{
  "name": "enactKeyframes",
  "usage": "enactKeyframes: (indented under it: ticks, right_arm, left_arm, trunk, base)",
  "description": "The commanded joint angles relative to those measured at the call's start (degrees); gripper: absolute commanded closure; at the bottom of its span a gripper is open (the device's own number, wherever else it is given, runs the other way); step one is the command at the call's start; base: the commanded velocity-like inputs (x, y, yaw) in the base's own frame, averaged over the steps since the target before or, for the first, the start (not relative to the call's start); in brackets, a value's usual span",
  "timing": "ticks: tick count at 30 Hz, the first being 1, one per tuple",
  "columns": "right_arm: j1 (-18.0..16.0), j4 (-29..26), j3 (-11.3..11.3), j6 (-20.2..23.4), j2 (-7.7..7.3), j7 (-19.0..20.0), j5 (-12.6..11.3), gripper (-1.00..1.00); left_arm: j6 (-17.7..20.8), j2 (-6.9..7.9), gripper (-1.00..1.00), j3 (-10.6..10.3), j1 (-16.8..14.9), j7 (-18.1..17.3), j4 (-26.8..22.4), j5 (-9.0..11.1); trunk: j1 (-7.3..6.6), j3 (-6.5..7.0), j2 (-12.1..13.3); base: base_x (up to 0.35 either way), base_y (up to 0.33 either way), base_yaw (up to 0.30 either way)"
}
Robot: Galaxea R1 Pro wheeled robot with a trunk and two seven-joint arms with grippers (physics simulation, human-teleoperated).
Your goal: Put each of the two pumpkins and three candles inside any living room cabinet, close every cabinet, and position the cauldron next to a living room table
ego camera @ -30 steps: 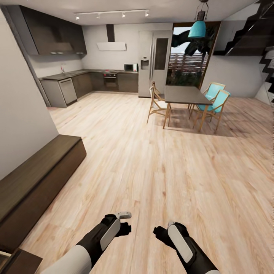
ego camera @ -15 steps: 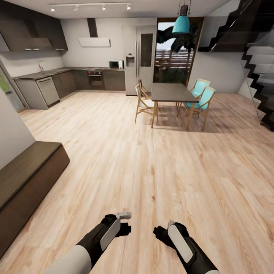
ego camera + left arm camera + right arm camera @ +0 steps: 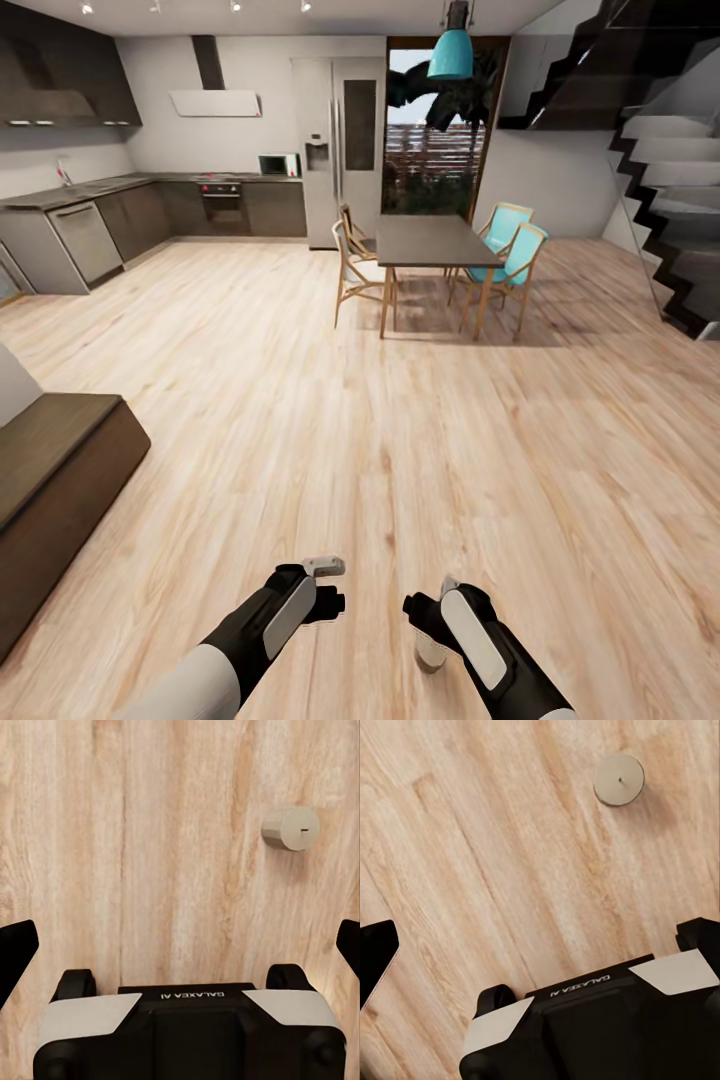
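The left wrist view looks straight down onto pale wood-plank floor (image 3: 165, 847). A short beige candle (image 3: 290, 828) stands upright on the boards, its small dark wick visible on top. The left gripper (image 3: 180, 945) is spread wide, its two black fingertips (image 3: 15, 949) at opposite edges, holding nothing

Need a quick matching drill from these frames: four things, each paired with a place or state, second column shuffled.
Things:
1. candle
2. cabinet
3. dining table
4. left pincer

Places or states:
A. open, nothing between its fingers
B. standing upright on the wood floor, near the arms
C. at the head view's left edge, a drawer left open
D. far across the room, with teal chairs beside it

Pairs: 1-B, 2-C, 3-D, 4-A
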Motion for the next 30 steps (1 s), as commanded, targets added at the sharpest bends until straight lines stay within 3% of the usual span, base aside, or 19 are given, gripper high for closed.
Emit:
enactKeyframes:
  ticks: [1, 22, 30]
  right_arm:
    - [0.0, -0.1, 0.1, 0.0, -0.02, -0.5, -0.5, -1.0]
    - [0.0, -0.1, 0.1, 0.0, 0.05, -0.5, -0.5, -1.0]
    - [0.0, -0.1, 0.1, 0.0, 0.02, -0.5, -0.5, -1.0]
  left_arm:
    - [0.1, 0.04, -1.0, -0.3, 0.0, 0.5, -0.1, 0.6]
    - [0.1, 0.04, -1.0, -0.2, 0.0, 0.5, 0.1, 0.6]
    - [0.1, 0.02, -1.0, -0.1, -0.1, 0.5, 0.1, 0.6]
  trunk:
    - [0.04, -0.07, 0.0]
    - [0.04, -0.07, 0.0]
    - [0.04, -0.07, 0.0]
  base:
    - [0.325, -0.005, -0.004]
    - [0.321, -0.02, -0.024]
    - [0.135, 0.027, 0.0]
